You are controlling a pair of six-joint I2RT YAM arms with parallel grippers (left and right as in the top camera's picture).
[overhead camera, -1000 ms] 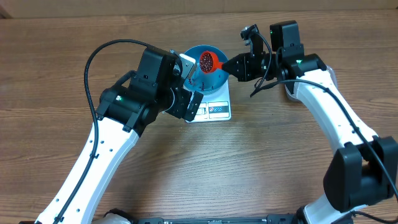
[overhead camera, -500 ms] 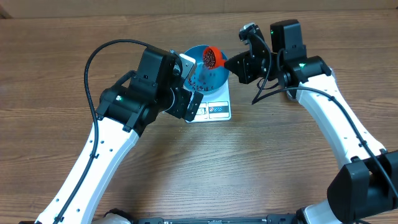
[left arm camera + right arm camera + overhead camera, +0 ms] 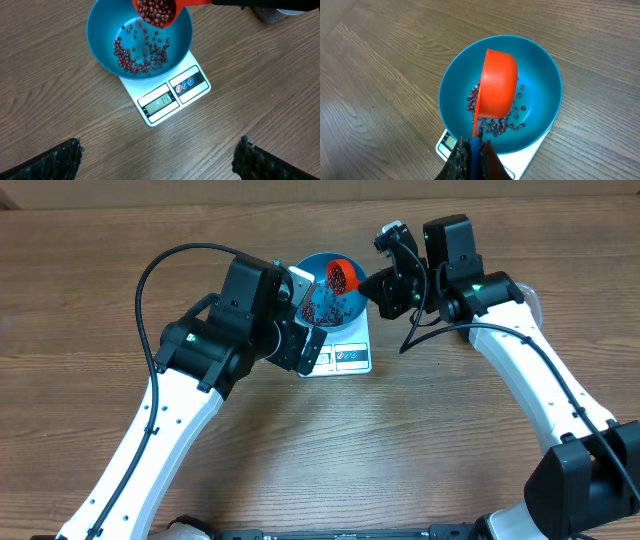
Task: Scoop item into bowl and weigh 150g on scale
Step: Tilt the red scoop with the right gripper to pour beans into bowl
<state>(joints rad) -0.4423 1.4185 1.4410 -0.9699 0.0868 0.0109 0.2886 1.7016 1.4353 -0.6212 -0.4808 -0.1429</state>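
We see our right gripper (image 3: 474, 150), clamped on the red scoop (image 3: 497, 90), has tipped it further since a moment ago; beans (image 3: 142, 55) now spill into the blue bowl (image 3: 100, 30) on the scale (image 3: 186, 84); left gripper (image 3: 160, 162) gapes empty

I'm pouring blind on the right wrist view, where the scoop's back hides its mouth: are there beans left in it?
Observer: Yes. The left wrist view shows the red scoop tipped over the bowl, its mouth full of beans, some falling.
Operator: Is the scale reading?
Observer: The scale has a lit display with digits, which look like 14.
Operator: And the left gripper?
Observer: The left gripper is open above the table, holding nothing.
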